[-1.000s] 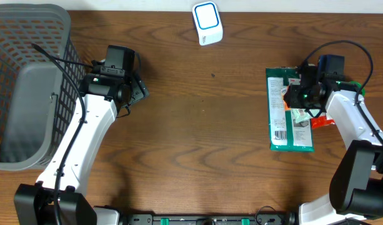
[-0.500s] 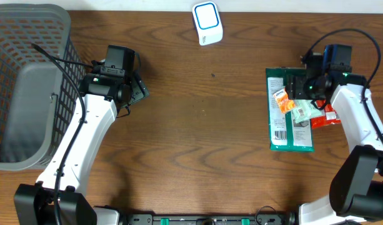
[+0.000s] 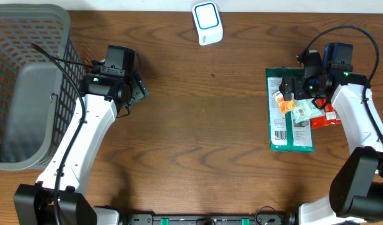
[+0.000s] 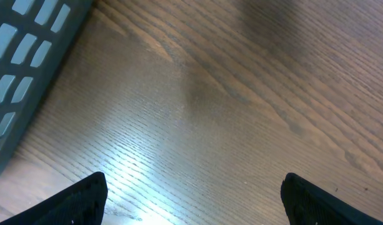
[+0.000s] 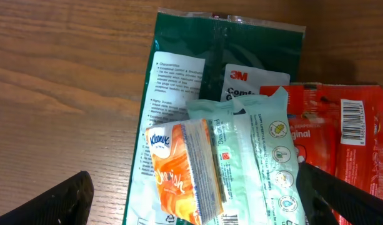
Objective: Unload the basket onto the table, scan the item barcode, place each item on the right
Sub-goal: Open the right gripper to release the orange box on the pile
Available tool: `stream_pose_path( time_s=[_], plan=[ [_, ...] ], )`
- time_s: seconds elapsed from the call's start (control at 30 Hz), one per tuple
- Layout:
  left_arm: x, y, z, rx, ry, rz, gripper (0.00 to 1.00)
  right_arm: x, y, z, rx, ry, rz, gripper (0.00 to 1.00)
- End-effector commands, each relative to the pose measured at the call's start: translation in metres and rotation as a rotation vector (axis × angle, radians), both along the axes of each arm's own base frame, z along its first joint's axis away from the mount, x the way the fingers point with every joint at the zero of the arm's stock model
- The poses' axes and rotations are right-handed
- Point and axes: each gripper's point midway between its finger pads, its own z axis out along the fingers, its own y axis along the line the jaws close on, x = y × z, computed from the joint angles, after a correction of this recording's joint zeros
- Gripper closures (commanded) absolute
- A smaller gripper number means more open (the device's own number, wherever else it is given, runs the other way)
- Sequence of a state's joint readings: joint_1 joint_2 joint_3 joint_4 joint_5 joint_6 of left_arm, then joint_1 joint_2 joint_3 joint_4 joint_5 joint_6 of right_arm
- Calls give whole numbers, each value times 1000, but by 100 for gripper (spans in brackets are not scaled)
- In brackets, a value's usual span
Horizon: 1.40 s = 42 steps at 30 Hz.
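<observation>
Surface: dark brown wood-grain table (image 3: 203, 125), with a glare patch under the left arm.
Left edge: grey plastic basket (image 3: 29, 9) with open grid walls.
Far edge: white scanner (image 3: 207, 23), a rounded block with a blue ring on its face.
Right edge: here's the pile. A flat glossy green pouch (image 5: 179, 50) carries an orange tissue pack (image 5: 179, 169) and a crinkly pale green pack (image 5: 260, 156). A red packet (image 5: 341, 137) showing a barcode lies against them.
Right gripper (image 5: 197, 190): jaws spread wide above the pile, gripping nothing.
Left gripper (image 4: 194, 197): also wide apart, over wood beside the basket, holding nothing.
</observation>
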<state>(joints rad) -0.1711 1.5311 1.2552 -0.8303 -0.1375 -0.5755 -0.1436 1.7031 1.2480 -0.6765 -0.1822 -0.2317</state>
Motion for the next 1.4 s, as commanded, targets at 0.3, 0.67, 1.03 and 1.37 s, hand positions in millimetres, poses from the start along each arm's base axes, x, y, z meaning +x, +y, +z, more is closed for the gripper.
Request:
stream_pose_path(
  time_s=[0.3, 0.67, 1.03, 1.37],
  plan=[
    [1, 3, 0, 15, 3, 2, 11, 5, 4, 14, -4, -39, 26, 1],
    [1, 3, 0, 15, 3, 3, 11, 5, 4, 9, -2, -26, 26, 1],
    [1, 3, 0, 15, 3, 3, 10, 3, 4, 19, -5, -48, 26, 1],
    [1, 3, 0, 15, 3, 3, 11, -14, 3, 122, -103, -310, 26, 1]
  ],
)
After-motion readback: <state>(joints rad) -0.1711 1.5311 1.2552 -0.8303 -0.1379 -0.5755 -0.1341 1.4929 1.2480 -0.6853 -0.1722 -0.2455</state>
